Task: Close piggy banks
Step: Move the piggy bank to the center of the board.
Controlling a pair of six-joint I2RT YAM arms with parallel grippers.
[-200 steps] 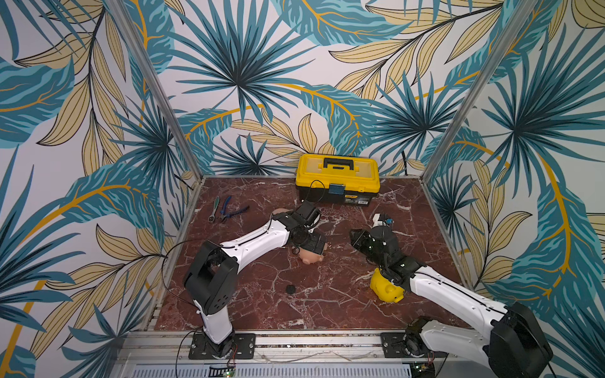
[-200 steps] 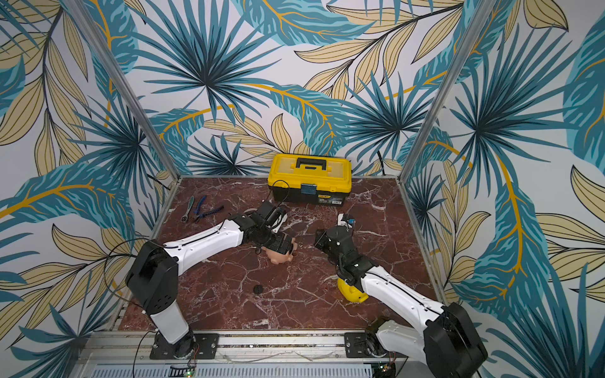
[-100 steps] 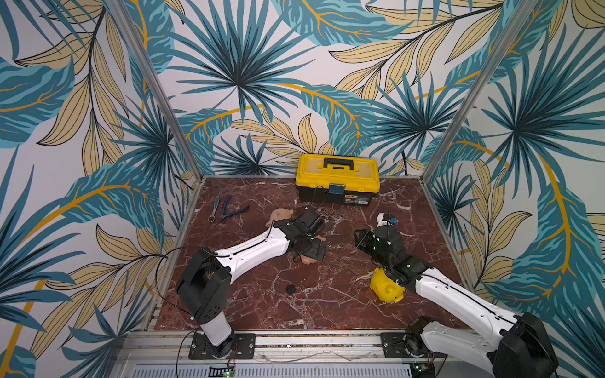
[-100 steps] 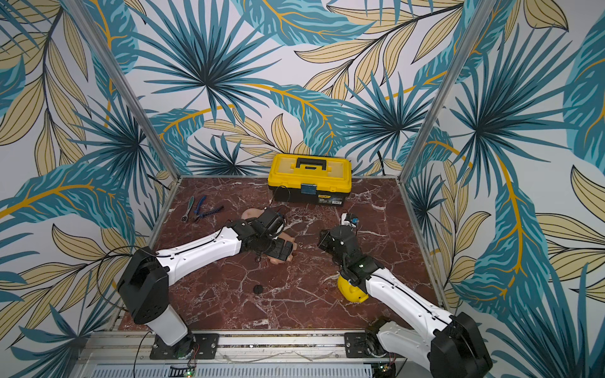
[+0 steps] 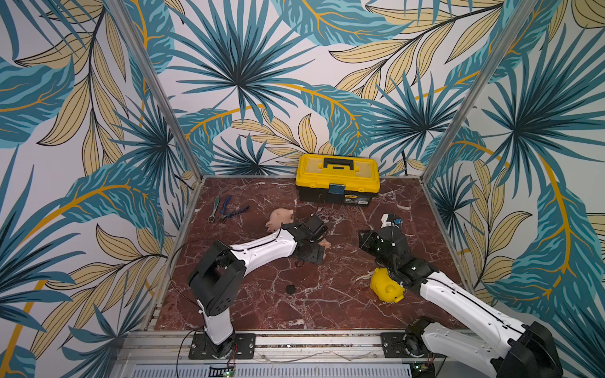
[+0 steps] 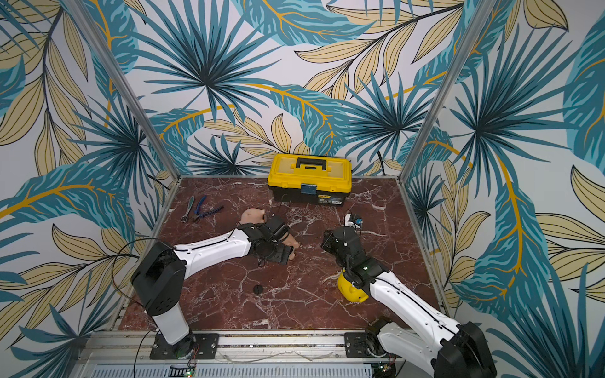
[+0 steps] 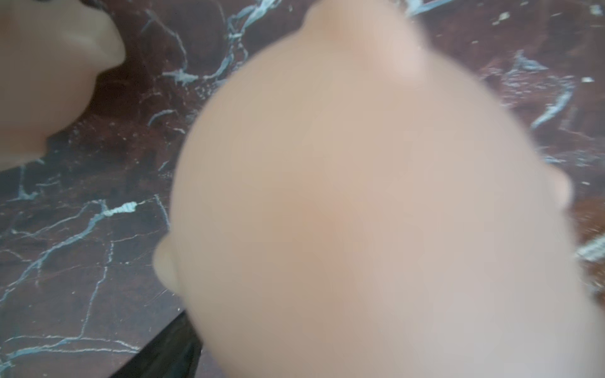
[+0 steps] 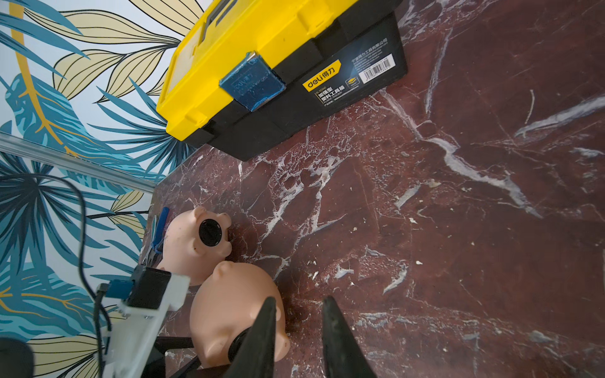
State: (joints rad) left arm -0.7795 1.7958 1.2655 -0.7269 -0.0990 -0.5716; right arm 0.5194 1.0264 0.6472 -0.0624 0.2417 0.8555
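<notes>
Three piggy banks lie on the marble floor. The peach-pink one [image 5: 325,243] [image 8: 229,304] lies on its side mid-floor, a black round belly opening partly showing. My left gripper [image 5: 316,248] has this pig between its jaws, and it fills the left wrist view [image 7: 360,196]. One finger [image 7: 170,353] lies against its edge; how firm the hold is does not show. The pale pink pig [image 5: 280,218] [image 8: 183,248], just behind, has a black plug in its belly. My right gripper [image 8: 299,301] [image 5: 361,238] hovers open and empty beside the peach-pink pig. The yellow pig [image 5: 386,288] lies by my right forearm.
A yellow-and-black toolbox [image 5: 337,178] stands shut against the back wall. Pliers and a small wrench [image 5: 229,209] lie at the back left. A small black disc [image 5: 290,289] lies on the floor in front of the left arm. Patterned walls enclose three sides.
My left gripper has come down over the peach-pink pig and its jaws have narrowed round it. The right gripper has shifted slightly to the right and stays as open as before.
</notes>
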